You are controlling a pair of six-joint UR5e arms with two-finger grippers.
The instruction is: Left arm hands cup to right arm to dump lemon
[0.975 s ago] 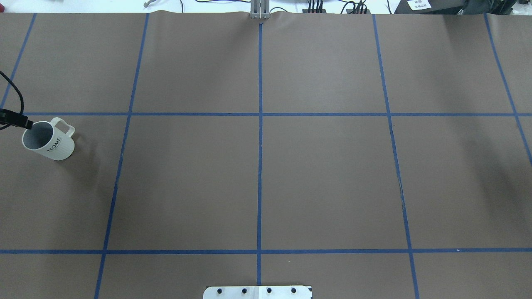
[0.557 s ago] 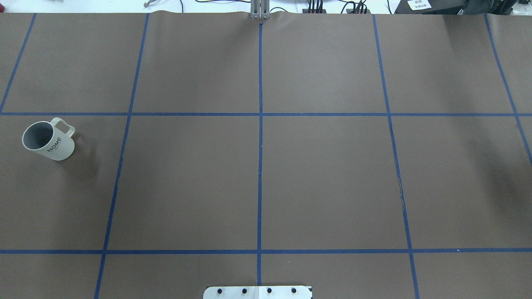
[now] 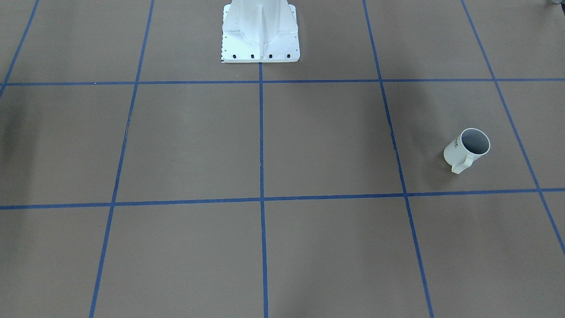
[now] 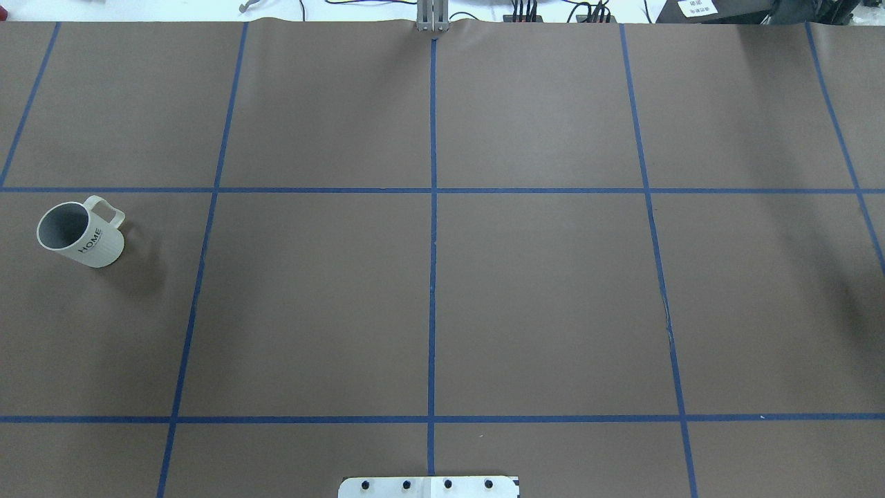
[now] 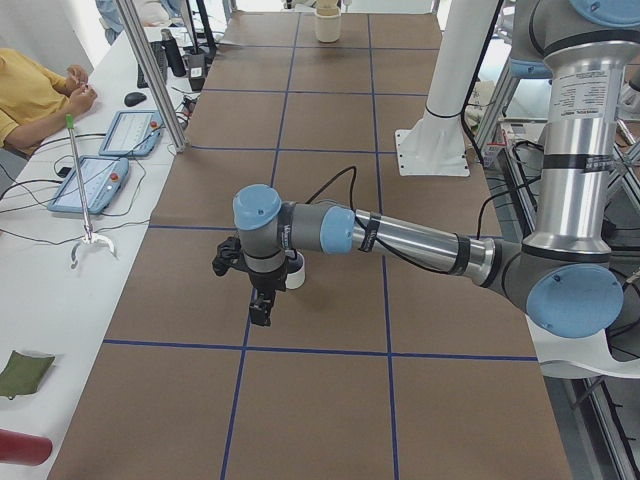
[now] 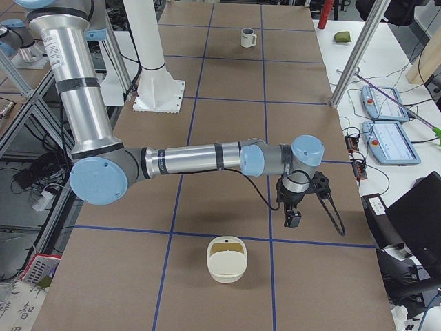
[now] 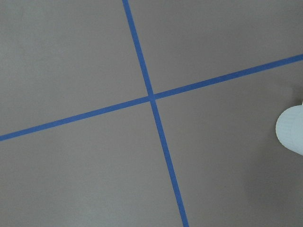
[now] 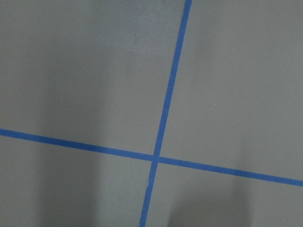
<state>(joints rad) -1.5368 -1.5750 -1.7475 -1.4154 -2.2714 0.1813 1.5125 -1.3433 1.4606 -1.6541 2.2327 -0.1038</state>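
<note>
The cup [image 4: 79,234] is a white mug with black "HOME" lettering and a grey inside. It stands upright on the brown table at the far left of the overhead view. It also shows in the front view [image 3: 468,148] and the right side view [image 6: 247,37]. No lemon shows in any view. My left gripper [image 5: 260,312] shows only in the left side view. It points down just beside the cup [image 5: 294,272], and I cannot tell if it is open or shut. My right gripper [image 6: 294,219] shows only in the right side view, far from the cup, state unclear.
A cream container [image 6: 227,260] with a yellowish inside stands on the table near my right gripper. The white robot pedestal [image 3: 260,35] is at the table's robot-side edge. A metal post [image 5: 150,70] and side tables with tablets and an operator [image 5: 30,90] border the far side.
A black cable and a part of the left arm at the overhead view's left edge, beside the cup, have moved out of that view. The cup has not moved.
</note>
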